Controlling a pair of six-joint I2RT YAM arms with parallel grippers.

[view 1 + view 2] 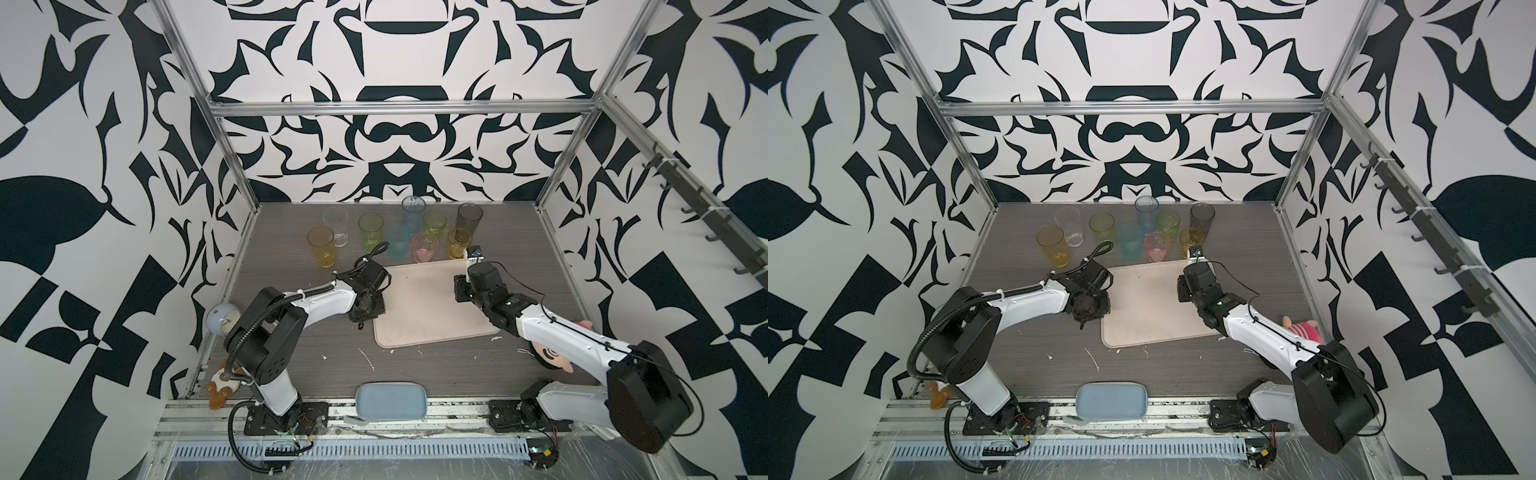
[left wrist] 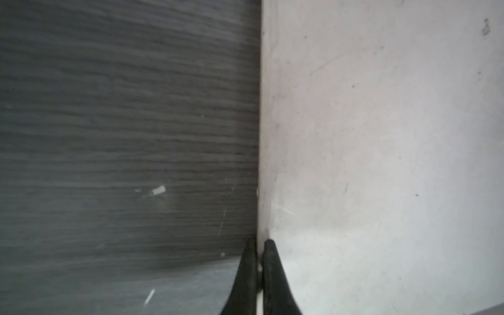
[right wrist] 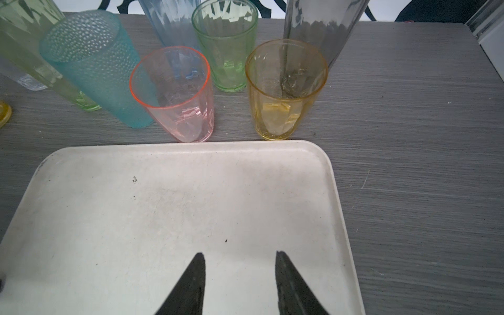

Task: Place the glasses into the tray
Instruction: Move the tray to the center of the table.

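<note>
— Tray in both top views: flat on the surface, centre, nothing in it. Glasses, all nine, upright on the surface behind its far rim.
— Any touching it?
— Pink tumbler and amber tumbler sit just beside the far rim; can't tell if they touch.
— Left wrist view?
— Left gripper clenched on the tray's side rim, one finger on each side of the edge. It holds the tray, no glass.
— Right wrist view?
— Right gripper released, jaws apart, empty, low over the tray, facing the amber tumbler.
— So the step?
— My read: left slides the tray, right stays almost still. To do it well, hold the pinch firm and don't drag the tray into the front row. Right jaws look narrower than the amber tumbler, so widen them before reaching. Grip low on the body, lift straight up clear of the pink neighbour and the rim, then set it upright well inside the tray.
</note>
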